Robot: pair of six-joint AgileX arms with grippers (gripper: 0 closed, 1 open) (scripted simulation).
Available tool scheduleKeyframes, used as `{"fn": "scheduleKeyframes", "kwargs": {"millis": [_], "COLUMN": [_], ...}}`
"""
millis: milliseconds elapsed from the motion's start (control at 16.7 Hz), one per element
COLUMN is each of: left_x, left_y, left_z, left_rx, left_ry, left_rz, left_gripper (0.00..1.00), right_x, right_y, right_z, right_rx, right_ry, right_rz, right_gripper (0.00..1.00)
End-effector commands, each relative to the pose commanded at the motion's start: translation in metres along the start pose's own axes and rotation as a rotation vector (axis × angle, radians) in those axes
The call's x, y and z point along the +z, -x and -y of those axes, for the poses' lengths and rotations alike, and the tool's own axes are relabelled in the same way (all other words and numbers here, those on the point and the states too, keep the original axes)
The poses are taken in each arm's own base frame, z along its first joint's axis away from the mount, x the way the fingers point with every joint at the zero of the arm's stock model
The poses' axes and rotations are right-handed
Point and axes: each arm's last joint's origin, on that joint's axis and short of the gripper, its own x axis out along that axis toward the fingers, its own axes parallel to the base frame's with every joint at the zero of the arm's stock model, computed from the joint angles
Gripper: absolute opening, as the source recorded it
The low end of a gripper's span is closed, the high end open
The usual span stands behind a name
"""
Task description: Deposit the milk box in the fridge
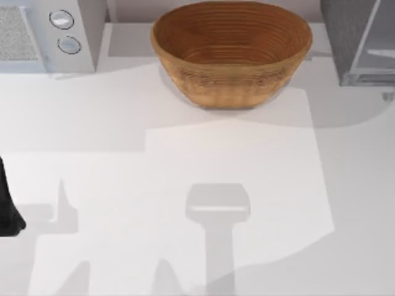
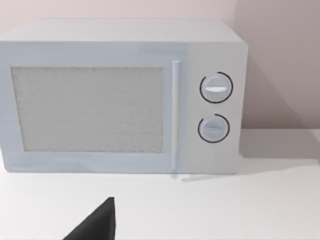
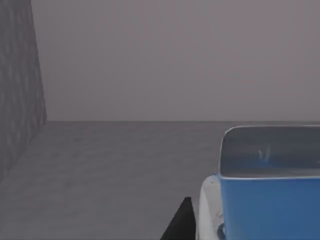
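- Close to the right wrist camera stands the milk box [image 3: 270, 200], blue-topped with a white edge, inside a grey space with a dark textured wall and a flat grey floor: the fridge [image 3: 20, 90] interior.
- One dark finger [image 3: 180, 222] of the right claw shows just beside the carton; whether the claw grips it I cannot tell.
- From above, the fridge [image 1: 345, 37] sits at the table's [image 1: 185, 160] far right corner, its silvery door panel swung open.
- Wicker basket [image 1: 231, 52] sits at the far middle, microwave [image 1: 43, 31] at the far left.
- Left arm [image 1: 7, 209] waits at the left edge, facing the microwave [image 2: 120, 95]; its claw state I cannot tell.
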Motion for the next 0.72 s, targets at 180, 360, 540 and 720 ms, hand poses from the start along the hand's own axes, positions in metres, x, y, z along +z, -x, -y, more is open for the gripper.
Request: {"fn": "scheduleKeyframes", "kwargs": {"millis": [180, 360, 540, 720], "left_x": [0.0, 0.0, 0.0, 0.0], "left_y": [0.0, 0.0, 0.0, 0.0], "left_z": [0.0, 0.0, 0.0, 0.0], "left_rx": [0.0, 0.0, 0.0, 0.0], "left_ry": [0.0, 0.0, 0.0, 0.0], "left_rz": [0.0, 0.0, 0.0, 0.0], "left_gripper": [1.0, 1.0, 1.0, 1.0], "right_x": [0.006, 0.013, 0.015, 0.015], "right_y": [-0.006, -0.024, -0.048, -0.073], "right_z": [0.002, 0.004, 0.005, 0.005], "right_rx": [-0.003, -0.005, -0.005, -0.003], "right_ry": [0.003, 0.011, 0.012, 0.007], "right_rz": [0.021, 0.042, 0.039, 0.024], "right_gripper": [0.0, 0.0, 0.0, 0.0]}}
